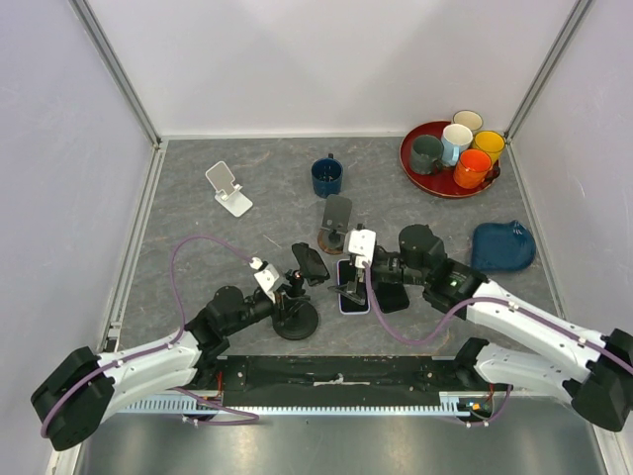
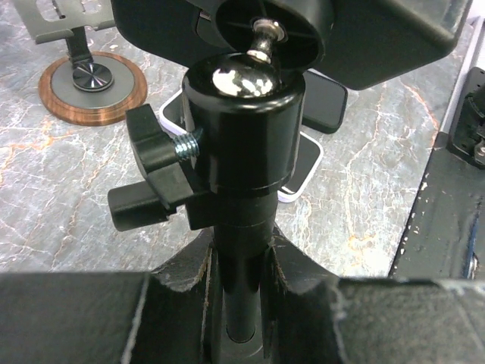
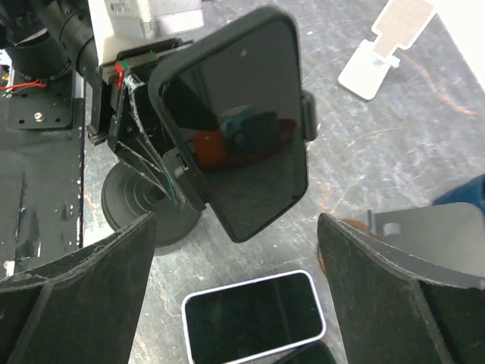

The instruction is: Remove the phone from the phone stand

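Grey stone table (image 1: 267,168); the left gripper (image 2: 242,303) clamps the stand (image 2: 242,136) by its post. The right gripper (image 3: 239,262) gapes wide facing the phone (image 3: 235,129). Next it probably needs to close on the phone's edges and pull.

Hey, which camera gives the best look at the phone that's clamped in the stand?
Right wrist: the phone faces it, whole dark screen and side clamps visible. Top external shows the phone small and tilted. Left wrist shows mostly the stand's ball joint, the phone barely.
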Controlling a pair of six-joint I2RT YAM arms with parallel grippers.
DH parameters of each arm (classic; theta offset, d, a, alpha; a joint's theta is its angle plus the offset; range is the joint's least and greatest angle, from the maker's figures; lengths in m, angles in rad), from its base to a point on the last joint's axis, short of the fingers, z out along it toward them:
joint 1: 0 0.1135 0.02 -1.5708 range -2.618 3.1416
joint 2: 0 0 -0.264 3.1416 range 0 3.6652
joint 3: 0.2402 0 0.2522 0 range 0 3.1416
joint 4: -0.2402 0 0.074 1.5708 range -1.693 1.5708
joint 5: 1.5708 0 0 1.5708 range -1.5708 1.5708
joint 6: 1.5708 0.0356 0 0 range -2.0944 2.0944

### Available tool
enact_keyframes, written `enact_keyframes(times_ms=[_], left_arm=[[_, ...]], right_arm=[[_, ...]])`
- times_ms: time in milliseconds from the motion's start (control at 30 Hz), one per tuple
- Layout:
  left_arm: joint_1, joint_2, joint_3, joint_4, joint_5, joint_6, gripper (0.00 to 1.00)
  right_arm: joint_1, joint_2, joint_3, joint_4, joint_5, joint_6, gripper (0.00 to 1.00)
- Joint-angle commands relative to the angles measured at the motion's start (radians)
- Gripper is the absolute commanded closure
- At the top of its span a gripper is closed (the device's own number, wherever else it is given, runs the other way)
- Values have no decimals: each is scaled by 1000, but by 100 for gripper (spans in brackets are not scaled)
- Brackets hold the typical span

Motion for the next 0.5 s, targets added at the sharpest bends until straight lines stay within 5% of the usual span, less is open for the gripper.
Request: enact_keyframes(times_ms=[0, 233, 467], left_arm=[[9, -19, 24, 101, 70, -52, 98], [16, 18, 41, 104, 94, -65, 98], [18, 44, 59, 113, 111, -91, 98]], right_arm=[[-1, 32, -89, 198, -74, 36, 8], [19, 43, -264, 525, 7, 101, 19], [108, 87, -429, 882, 345, 131, 22]])
